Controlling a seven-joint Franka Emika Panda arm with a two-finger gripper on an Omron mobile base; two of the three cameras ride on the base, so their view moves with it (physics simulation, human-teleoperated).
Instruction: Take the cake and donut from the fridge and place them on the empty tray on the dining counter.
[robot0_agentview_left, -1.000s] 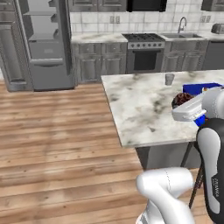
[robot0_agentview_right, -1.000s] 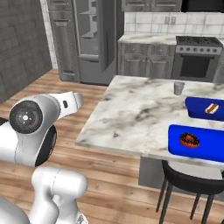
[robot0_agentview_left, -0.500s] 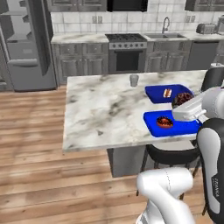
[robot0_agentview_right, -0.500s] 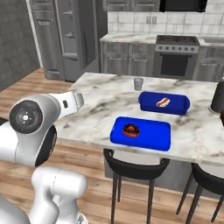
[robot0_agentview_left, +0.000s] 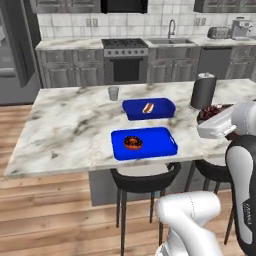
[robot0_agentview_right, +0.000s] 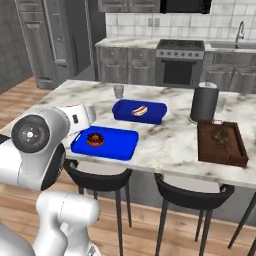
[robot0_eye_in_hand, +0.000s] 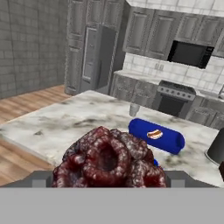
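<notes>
In the left base view, the flat, shallow bright-blue rectangular tray (robot0_agentview_left: 152, 145) lay on the white marble dining counter (robot0_agentview_left: 65, 125) with the small ring donut with dark chocolate and orange-red glaze (robot0_agentview_left: 132, 142) already on it. To its right, well apart, the two-finger gripper (robot0_agentview_left: 209, 119) hung over the counter's edge, carrying the small round dark-brown cake with reddish topping (robot0_agentview_left: 211, 112). The cake was not yet over the flat tray. If the jaws let go there, it would probably land on bare marble or on the floor.

In the right base view, the deeper blue tray holding a hot dog (robot0_agentview_right: 155, 117) sat just behind the flat tray (robot0_agentview_right: 120, 144). A dark brown wooden tray (robot0_agentview_right: 220, 150) lay further right, beside a dark cylindrical canister (robot0_agentview_right: 204, 102). With two blue trays so near each other, a release made too far back could put the cake in the wrong one.

In the hand view, the cake (robot0_eye_in_hand: 107, 159) sat between the fingertips of the gripper (robot0_eye_in_hand: 109, 176), whose jaws stood wide around it. It looked lumpy and soft, so I judged it might slip or tilt in a quick swing. Setting it down on the donut rather than beside it was a further risk.
</notes>
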